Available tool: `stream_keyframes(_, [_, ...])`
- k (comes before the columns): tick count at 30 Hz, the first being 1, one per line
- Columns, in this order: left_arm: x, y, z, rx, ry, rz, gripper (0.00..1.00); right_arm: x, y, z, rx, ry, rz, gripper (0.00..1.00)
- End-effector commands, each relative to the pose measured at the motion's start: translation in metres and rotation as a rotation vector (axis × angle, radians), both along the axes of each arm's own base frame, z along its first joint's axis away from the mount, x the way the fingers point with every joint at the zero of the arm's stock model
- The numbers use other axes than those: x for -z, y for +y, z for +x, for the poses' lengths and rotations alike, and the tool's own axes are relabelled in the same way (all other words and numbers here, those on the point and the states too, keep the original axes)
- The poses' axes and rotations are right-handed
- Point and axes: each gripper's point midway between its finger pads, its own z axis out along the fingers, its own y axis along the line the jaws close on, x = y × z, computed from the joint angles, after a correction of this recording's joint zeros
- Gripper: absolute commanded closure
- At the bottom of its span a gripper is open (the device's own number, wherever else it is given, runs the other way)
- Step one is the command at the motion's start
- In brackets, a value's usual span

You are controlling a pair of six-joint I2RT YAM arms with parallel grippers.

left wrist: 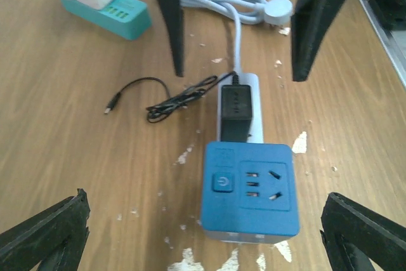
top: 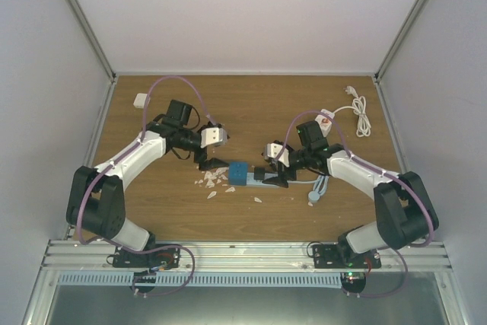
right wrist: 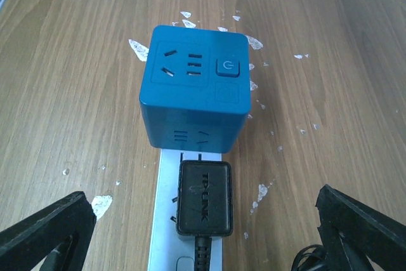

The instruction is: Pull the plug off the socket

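Note:
A white power strip [right wrist: 163, 220] lies flat on the wooden table. A blue cube socket [right wrist: 193, 87] sits on one end of it, and a black TP-LINK plug [right wrist: 204, 198] is pushed into the strip just behind the cube. My right gripper [right wrist: 203, 236] is open above the plug, one finger on each side, touching nothing. From the opposite side my left gripper [left wrist: 203, 239] stands open over the blue cube [left wrist: 250, 188], also touching nothing, with the black plug [left wrist: 236, 109] beyond it. From above, both grippers [top: 207, 162] [top: 275, 176] flank the cube [top: 238, 173].
A thin black cable [left wrist: 165, 96] trails from the plug across the wood. A coiled white cord with a round plug [left wrist: 279, 9] lies behind the strip. A teal-and-white socket block [left wrist: 104, 4], a white cord [top: 359, 114] and a small white box [top: 141, 99] lie further off. White flakes [top: 213, 184] dot the table.

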Motion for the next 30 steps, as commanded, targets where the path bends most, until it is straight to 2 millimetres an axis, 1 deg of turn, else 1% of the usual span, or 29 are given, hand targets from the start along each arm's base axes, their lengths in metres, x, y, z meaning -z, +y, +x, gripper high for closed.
stream_keyframes(1, [0.017,-0.007,-0.016,0.067,0.000,0.015,0.01,0.003,0.008,0.003,-0.003,-0.032,0.006,0.06])
stream_keyframes(6, [0.036,-0.014,-0.025,0.089,0.021,0.033,0.01,0.012,0.015,0.005,0.001,-0.038,-0.013,0.13])
stream_keyframes(8, [0.042,-0.017,-0.023,0.082,0.026,0.048,0.01,0.016,0.017,0.005,-0.002,-0.035,-0.020,0.16])
stream_keyframes(10, [0.047,-0.020,-0.024,0.087,0.031,0.058,0.01,0.018,0.019,0.004,-0.006,-0.032,-0.021,0.20])
stream_keyframes(13, [0.054,-0.024,-0.028,0.098,0.031,0.064,0.01,0.023,0.022,0.004,-0.010,-0.031,-0.037,0.29])
stream_keyframes(17, [0.067,-0.029,-0.033,0.108,0.025,0.093,0.01,0.026,0.024,0.004,-0.010,-0.032,-0.051,0.36])
stream_keyframes(22, [0.077,-0.033,-0.032,0.101,0.025,0.118,0.01,0.030,0.026,0.005,-0.011,-0.016,-0.071,0.44])
stream_keyframes(27, [0.083,-0.036,-0.034,0.110,0.026,0.133,0.01,0.033,0.025,0.005,-0.011,-0.012,-0.087,0.52])
stream_keyframes(30, [0.084,-0.038,-0.036,0.119,0.023,0.132,0.06,0.037,0.025,0.005,-0.012,-0.009,-0.103,0.56])
